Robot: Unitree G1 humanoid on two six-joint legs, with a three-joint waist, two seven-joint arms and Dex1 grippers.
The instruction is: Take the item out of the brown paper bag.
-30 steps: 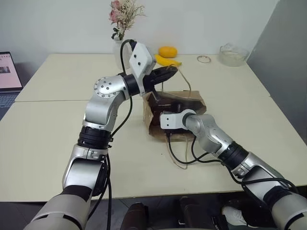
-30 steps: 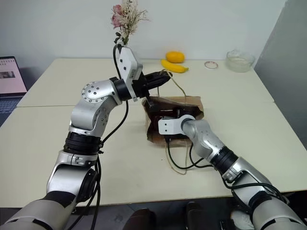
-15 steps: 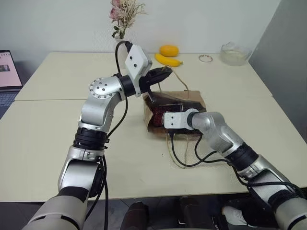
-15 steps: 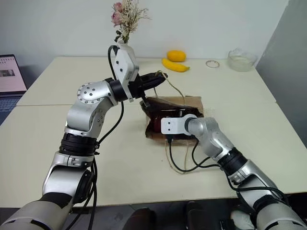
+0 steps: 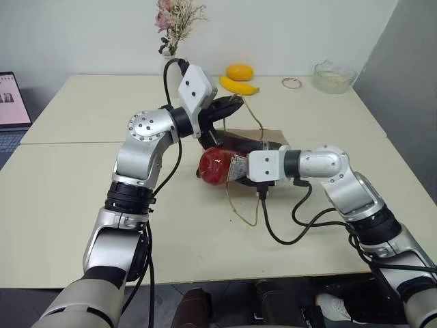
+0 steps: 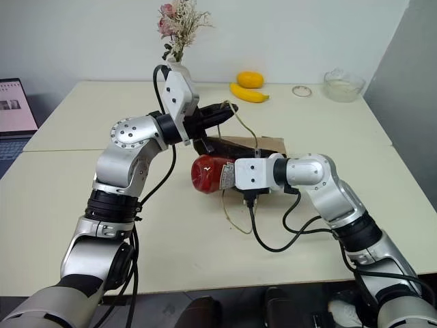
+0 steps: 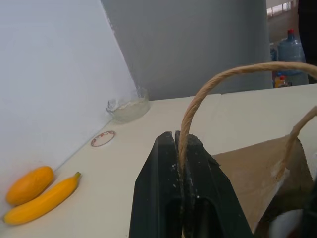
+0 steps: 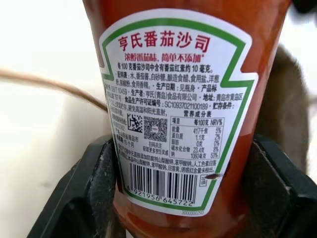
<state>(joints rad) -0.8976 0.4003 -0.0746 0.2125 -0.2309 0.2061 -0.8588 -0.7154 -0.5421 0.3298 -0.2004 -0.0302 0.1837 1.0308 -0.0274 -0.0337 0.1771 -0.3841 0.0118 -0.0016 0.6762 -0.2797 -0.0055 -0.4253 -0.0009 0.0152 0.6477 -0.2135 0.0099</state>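
Two grips hold: my left gripper (image 7: 179, 148) pinches a bag (image 5: 270, 139) handle, my right gripper (image 8: 185, 163) clamps the bottle (image 5: 215, 166), now just outside the bag's mouth. Its slick sides could slip loose.

Red ketchup bottle (image 5: 216, 166) with white label, lying sideways, outside creased brown paper bag (image 5: 254, 142)

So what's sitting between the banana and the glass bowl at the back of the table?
A small ring-shaped object lies on the table between the banana and the glass bowl, seen in both eye views.
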